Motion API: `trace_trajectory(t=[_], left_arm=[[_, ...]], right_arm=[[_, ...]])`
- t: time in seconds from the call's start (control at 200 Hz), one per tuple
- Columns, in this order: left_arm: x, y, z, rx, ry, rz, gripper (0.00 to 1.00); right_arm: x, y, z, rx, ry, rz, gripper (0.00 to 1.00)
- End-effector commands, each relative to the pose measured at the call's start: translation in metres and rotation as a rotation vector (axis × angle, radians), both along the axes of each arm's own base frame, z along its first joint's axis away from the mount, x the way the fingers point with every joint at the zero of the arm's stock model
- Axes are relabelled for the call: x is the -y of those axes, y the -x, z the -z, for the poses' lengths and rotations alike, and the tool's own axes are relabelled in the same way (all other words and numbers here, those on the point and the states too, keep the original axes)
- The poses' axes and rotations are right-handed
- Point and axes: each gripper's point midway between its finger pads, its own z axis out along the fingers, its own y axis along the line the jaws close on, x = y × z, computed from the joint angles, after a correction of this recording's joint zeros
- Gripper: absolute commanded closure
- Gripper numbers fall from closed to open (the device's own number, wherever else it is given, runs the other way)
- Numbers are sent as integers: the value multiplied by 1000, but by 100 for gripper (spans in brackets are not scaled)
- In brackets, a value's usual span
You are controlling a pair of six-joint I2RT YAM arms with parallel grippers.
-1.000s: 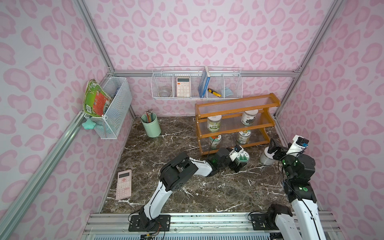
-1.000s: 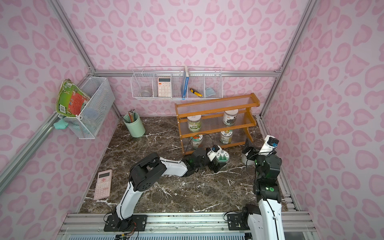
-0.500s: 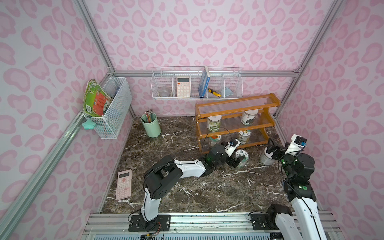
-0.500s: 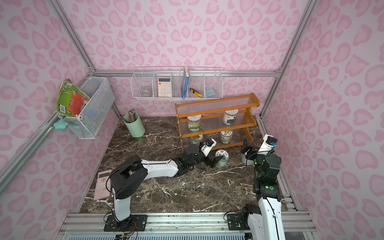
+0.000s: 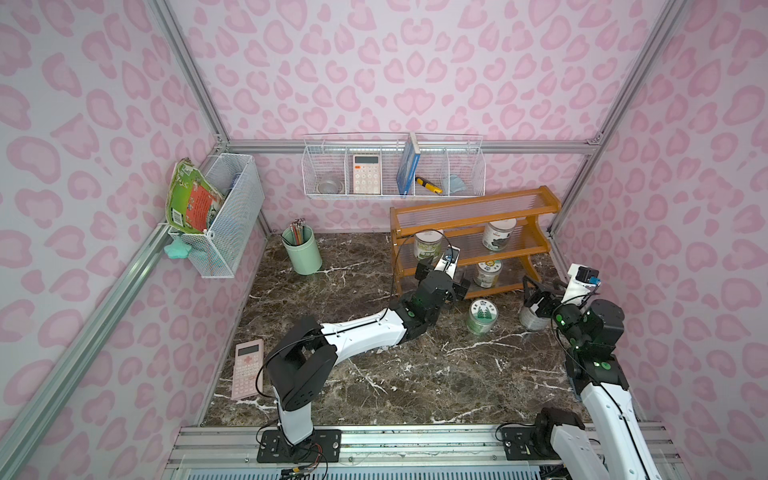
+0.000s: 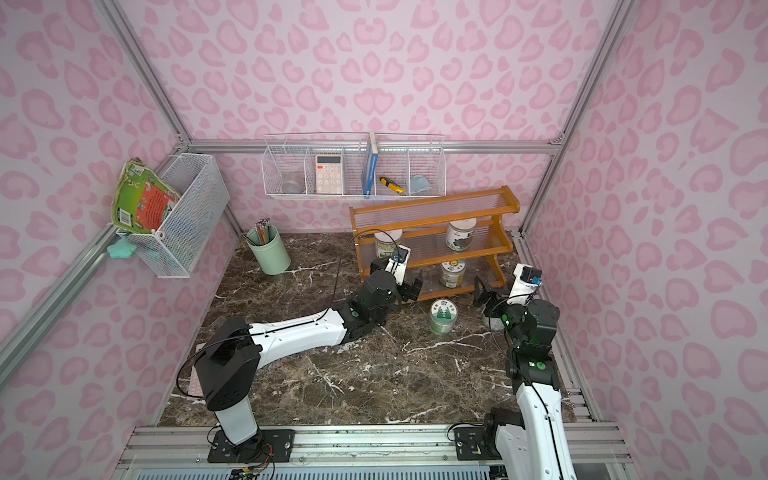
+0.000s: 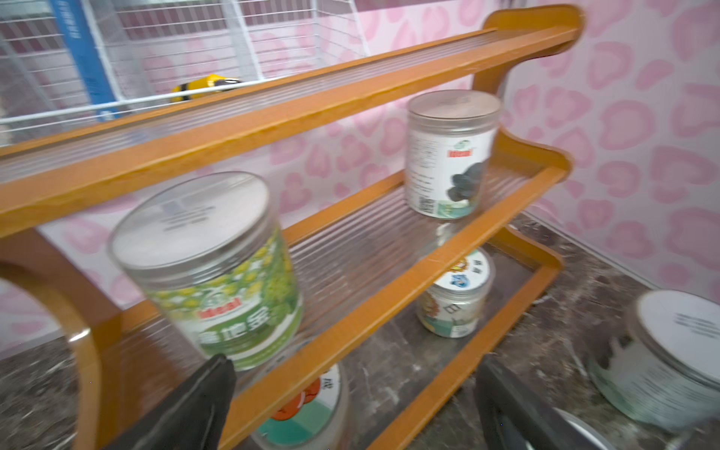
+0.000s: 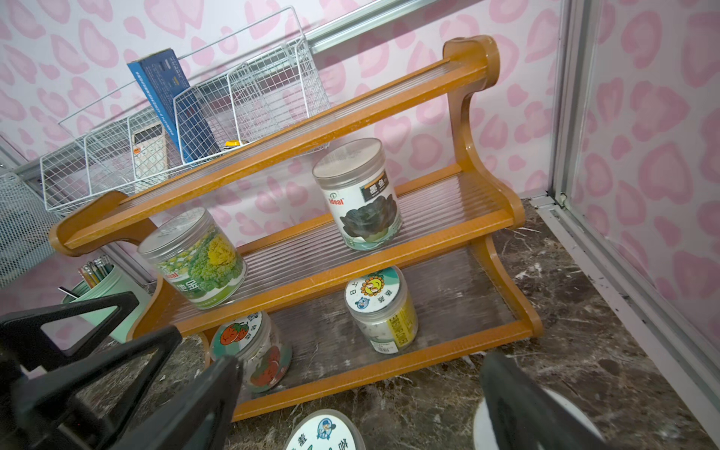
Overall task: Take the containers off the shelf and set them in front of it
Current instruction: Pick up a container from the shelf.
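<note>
The orange-brown shelf (image 5: 473, 208) holds a green-labelled jar (image 7: 230, 280) and a dark-labelled jar (image 7: 448, 156) on its middle tier. On the bottom tier stand a strawberry-lidded jar (image 8: 253, 350) and a yellow-labelled jar (image 8: 383, 311). Two containers stand on the floor in front: a green-lidded one (image 5: 481, 316) and a white-lidded one (image 5: 531, 319). My left gripper (image 5: 444, 279) is open at the shelf's left, its jaws raised in front of the middle tier and empty (image 7: 350, 405). Just above the white-lidded jar, my right gripper (image 5: 541, 293) hangs open and holds nothing (image 8: 358, 405).
A mint-green pencil cup (image 5: 302, 249) stands left of the shelf. A pink calculator (image 5: 247, 368) lies near the left wall. White wire baskets (image 5: 392, 170) hang on the back wall and on the left wall (image 5: 224, 224). The right wall runs close beside the shelf.
My left gripper has drawn away from the green-lidded jar on the floor and moved left and back to the shelf's left. The right arm has barely moved.
</note>
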Motion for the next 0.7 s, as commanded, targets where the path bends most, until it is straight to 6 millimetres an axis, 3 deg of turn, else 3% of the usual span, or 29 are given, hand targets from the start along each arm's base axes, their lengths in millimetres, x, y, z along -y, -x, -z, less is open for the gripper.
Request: trace_trajectory(t=[0.0,0.145,0.385,0.69], left_arm=[[-32,-7,-10,28,3,-181,1],[-43,-7,-14,30,53,-199,1],[-54,-11,-14,2,165,-62,1],[-53,-17,-10,2,169,29,1]], right_arm=[[-5,1,-14,48,13,-31,1],[-6,2,-16,56,12,-32,1],[-6,4,-17,64,6,-31,1],[-6,5,-16,69,2,-31,1]])
